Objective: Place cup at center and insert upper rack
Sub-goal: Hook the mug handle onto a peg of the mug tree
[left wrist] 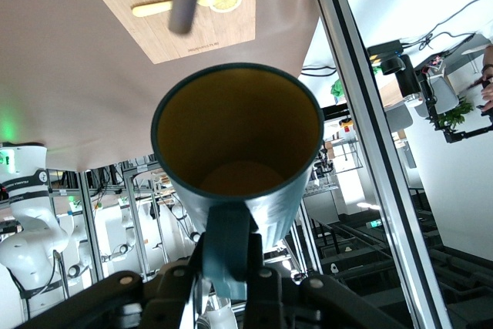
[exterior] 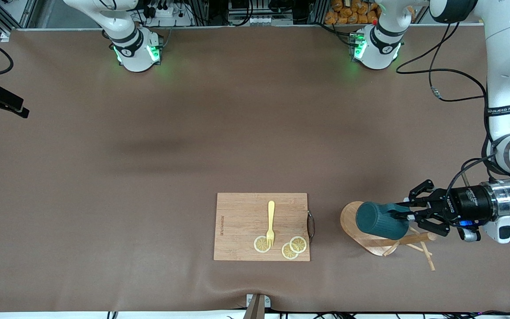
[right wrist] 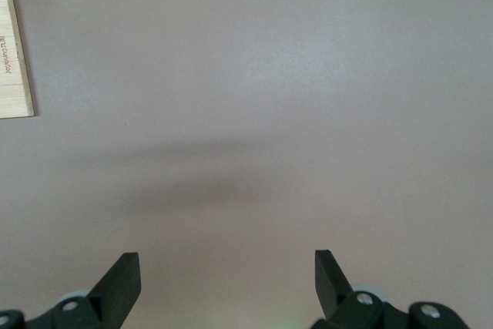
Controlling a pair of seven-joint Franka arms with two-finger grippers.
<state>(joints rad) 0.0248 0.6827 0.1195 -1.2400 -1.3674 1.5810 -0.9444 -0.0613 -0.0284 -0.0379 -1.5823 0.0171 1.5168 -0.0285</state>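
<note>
- My left gripper (exterior: pixel 407 215) pinches the cup (exterior: pixel 376 220) by its handle, at the lower right of the front view, over the upper rack (exterior: pixel 370 237).
- Step in hand: hanging the cup on the pegs; next I need to let go of it.
- My right gripper (right wrist: pixel 227 279) waits, fingers spread, over bare table (right wrist: pixel 308 75).
</note>
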